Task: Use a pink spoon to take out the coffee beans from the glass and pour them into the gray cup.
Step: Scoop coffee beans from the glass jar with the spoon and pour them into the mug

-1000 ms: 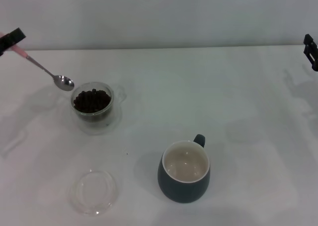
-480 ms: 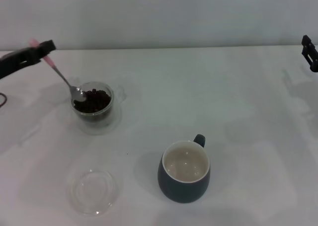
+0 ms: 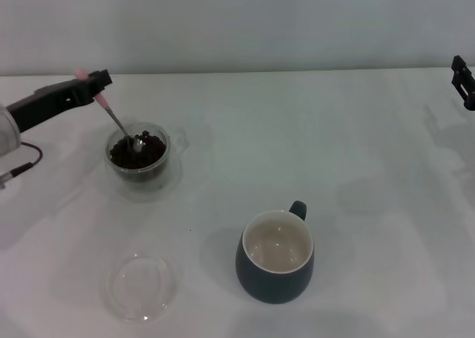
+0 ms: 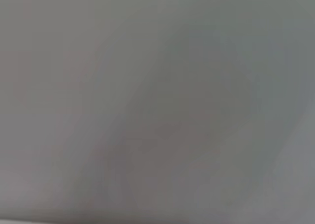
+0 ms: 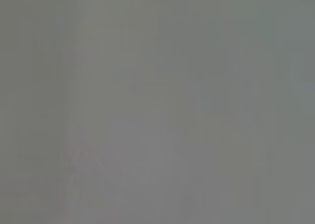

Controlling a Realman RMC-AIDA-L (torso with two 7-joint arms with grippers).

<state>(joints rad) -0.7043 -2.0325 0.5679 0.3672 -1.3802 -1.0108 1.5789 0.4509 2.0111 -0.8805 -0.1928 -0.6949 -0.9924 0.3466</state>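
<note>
In the head view my left gripper [image 3: 95, 82] is shut on the pink handle of the pink spoon [image 3: 117, 119], up and to the left of the glass [image 3: 142, 161]. The spoon slants down, and its metal bowl sits in the heap of dark coffee beans [image 3: 141, 151] inside the glass. The gray cup [image 3: 276, 258] stands in the near middle of the table, upright, its cream inside bare, its handle pointing away. My right gripper [image 3: 463, 78] shows only as a dark tip at the far right edge. Both wrist views show only a plain grey blur.
A shallow clear round dish [image 3: 139, 286] lies on the white table [image 3: 356, 167] near the front left, below the glass. A pale wall runs along the table's far edge.
My left gripper has moved right and toward the glass, tipping the spoon steeper. The spoon's bowl went from outside the glass's left rim down into the beans. The right arm stayed put.
</note>
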